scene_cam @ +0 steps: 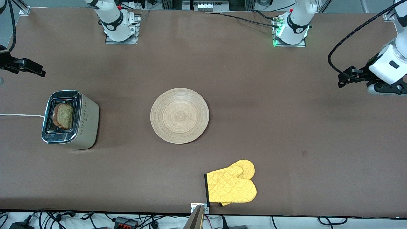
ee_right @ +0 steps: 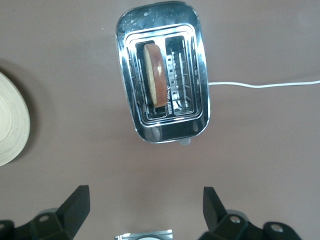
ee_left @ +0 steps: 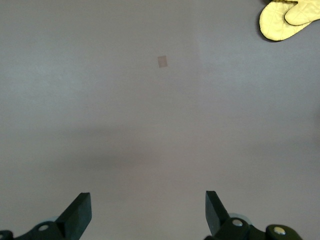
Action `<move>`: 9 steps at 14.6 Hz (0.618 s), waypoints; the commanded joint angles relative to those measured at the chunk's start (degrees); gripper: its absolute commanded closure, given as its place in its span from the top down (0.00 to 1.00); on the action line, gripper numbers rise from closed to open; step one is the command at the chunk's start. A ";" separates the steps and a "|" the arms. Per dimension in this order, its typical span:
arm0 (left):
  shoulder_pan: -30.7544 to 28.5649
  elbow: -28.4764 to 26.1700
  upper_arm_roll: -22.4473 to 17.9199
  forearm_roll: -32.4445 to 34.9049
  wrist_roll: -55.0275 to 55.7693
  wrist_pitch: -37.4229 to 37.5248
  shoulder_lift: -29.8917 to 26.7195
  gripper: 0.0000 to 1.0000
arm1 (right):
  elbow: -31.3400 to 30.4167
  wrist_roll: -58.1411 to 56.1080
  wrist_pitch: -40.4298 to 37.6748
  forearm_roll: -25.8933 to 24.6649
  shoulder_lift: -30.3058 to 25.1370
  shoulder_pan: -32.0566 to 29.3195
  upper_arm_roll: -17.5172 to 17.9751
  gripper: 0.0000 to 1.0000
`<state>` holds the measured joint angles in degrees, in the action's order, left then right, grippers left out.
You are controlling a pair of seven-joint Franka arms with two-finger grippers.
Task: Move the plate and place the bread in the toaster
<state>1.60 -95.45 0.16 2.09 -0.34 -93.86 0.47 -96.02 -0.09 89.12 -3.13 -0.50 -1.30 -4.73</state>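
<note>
bread (scene_cam: 64, 116) standing upright in the toaster (scene_cam: 70, 119) slot, long axis along it, at the right arm's end of the counter (scene_cam: 286, 127), right hand (ee_right: 145, 210) wide and empty above, nearer than the wide, empty left hand (ee_left: 148, 212); plate (scene_cam: 179, 115) bare mid-counter.

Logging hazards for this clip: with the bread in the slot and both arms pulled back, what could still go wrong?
The dark-crusted bread slice leans in one slot of the chrome-topped toaster and stands above its rim, so it may not seat fully. The toaster's white cord trails near the open right gripper; a low move could snag it. The open left gripper waits.
</note>
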 commanded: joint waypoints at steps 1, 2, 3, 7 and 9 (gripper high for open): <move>-0.11 -0.52 0.19 -0.68 0.51 0.52 -1.08 1.00 | 1.18 0.79 0.35 -0.65 0.67 -0.63 0.86 1.00; -0.11 -0.52 0.19 -0.68 0.51 0.52 -1.08 1.00 | 1.18 0.70 0.53 -0.48 0.76 -0.63 0.86 1.00; -0.11 -0.52 0.19 -0.68 0.51 0.52 -1.08 1.00 | 1.18 0.70 1.31 -0.48 0.85 -0.55 0.86 1.00; -0.19 -0.52 0.19 -0.68 0.51 0.52 -1.08 1.00 | 1.18 1.05 4.75 -0.30 1.11 1.21 0.95 1.00; -0.11 -0.52 0.19 -0.68 0.51 0.52 -1.08 1.00 | 1.18 1.05 4.84 -0.12 1.11 1.12 0.86 1.00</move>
<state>1.61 -95.45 0.16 2.09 -0.34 -93.86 0.47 -95.96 0.04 93.89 -3.26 0.13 -0.34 -3.80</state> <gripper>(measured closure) 0.000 0.000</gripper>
